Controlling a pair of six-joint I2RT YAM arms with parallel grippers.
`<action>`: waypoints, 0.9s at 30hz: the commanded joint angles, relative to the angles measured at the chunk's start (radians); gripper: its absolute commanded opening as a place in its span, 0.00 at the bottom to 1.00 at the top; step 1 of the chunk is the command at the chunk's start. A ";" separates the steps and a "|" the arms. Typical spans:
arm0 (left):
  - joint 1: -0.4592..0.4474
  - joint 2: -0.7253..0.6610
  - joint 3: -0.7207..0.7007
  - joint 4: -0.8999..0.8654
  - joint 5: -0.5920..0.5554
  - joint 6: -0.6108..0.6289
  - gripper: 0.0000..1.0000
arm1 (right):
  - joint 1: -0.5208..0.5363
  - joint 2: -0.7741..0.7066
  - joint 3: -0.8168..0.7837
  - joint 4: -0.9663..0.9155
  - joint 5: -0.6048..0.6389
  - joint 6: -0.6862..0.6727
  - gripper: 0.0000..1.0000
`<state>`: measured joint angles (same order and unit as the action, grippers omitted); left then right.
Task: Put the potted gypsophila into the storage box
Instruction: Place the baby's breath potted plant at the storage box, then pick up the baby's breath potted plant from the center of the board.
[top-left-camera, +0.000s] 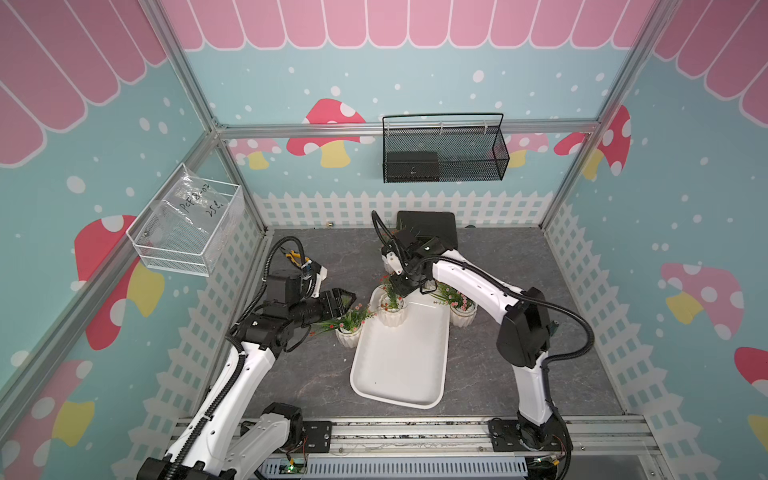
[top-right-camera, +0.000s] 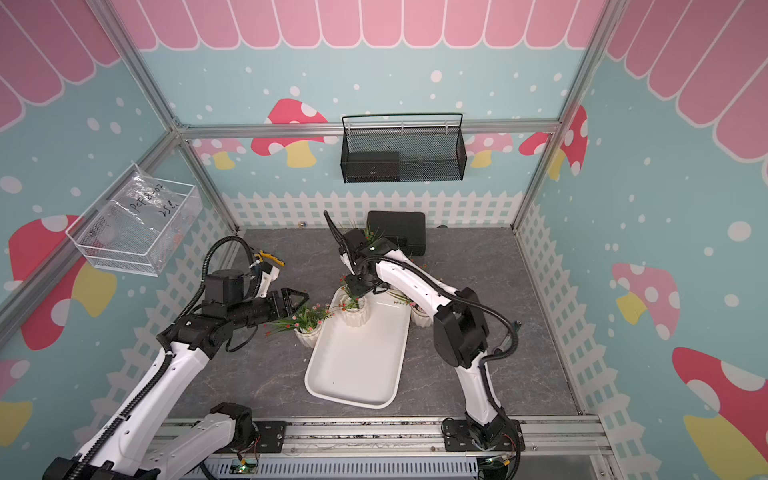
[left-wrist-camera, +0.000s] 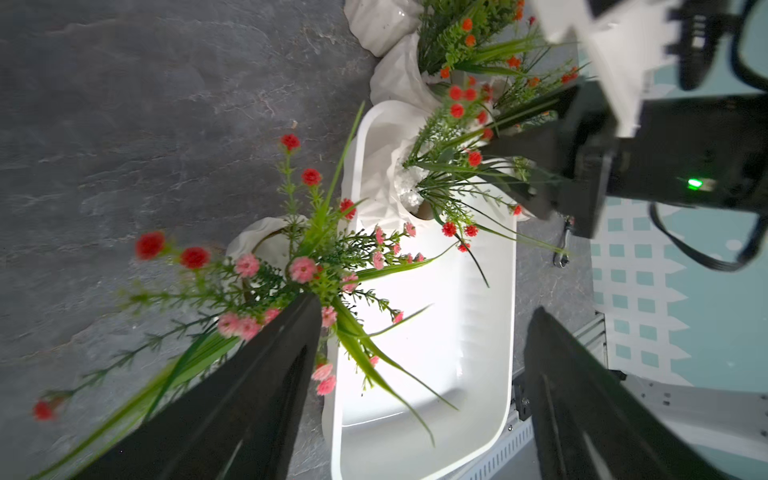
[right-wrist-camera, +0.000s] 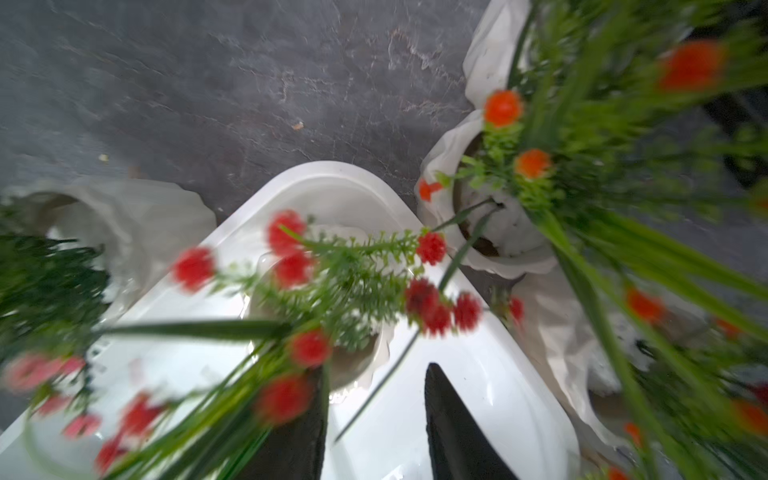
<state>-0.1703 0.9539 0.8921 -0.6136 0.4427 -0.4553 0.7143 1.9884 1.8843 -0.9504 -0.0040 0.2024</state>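
**Setting.** Booth with teal mushroom-print walls and white picket-fence trim; grey stone-look table underneath. Clock directions taken from a top view, 12 o'clock toward the back wall.

**1.** Large shallow white rectangular storage box, rounded corners, raised rim. Centre of the table, long axis roughly 12 to 6, between both arms. Probably set there for reach from either side. Floor mostly bare.

**2.** Red-flowered potted gypsophila, green sprigs in a white ribbed pot. Upright inside the box, tucked into the 11 o'clock corner. Presumably put that deep to leave floor for the rest.

**3.** Pink-flowered potted gypsophila, same white ribbed pot. On the table outside the box at 9 to 10 o'clock, just beside the rim. Not yet stored.

**4.** Third potted gypsophila, flowers pink. Outside the box at 2 o'clock, just beside the rim, partly under the right arm.

**5.** Orange-flowered potted gypsophila. On the table just past the box's 12 o'clock end. More pots near it, mostly hidden; count uncertain.

**6.** Right tool. Poised over item 2, fingers parted, only loose sprigs between them. No pinch on pot or stems evident. Read as the end of a placement.

**7.** Left tool. Spread wide and empty, above item 3, one finger among its sprigs. Likely opened that far to straddle the foliage for a grasp.

**8.** Black hard case, table's 12 o'clock edge. Black wire-mesh basket, hung on the back wall. Neither part of the task.
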 joint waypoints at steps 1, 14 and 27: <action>0.006 -0.032 0.067 -0.083 -0.132 0.048 0.78 | -0.047 -0.181 -0.111 0.111 -0.042 0.027 0.44; 0.295 0.074 0.131 -0.264 -0.179 0.097 0.64 | -0.334 -0.732 -0.709 0.537 -0.428 0.146 0.52; 0.355 0.243 0.006 -0.260 -0.153 0.051 0.44 | -0.346 -0.721 -0.761 0.469 -0.475 0.053 0.50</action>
<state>0.2520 1.1889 0.9207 -0.8692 0.2878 -0.3889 0.3729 1.2541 1.1137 -0.4572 -0.4469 0.3042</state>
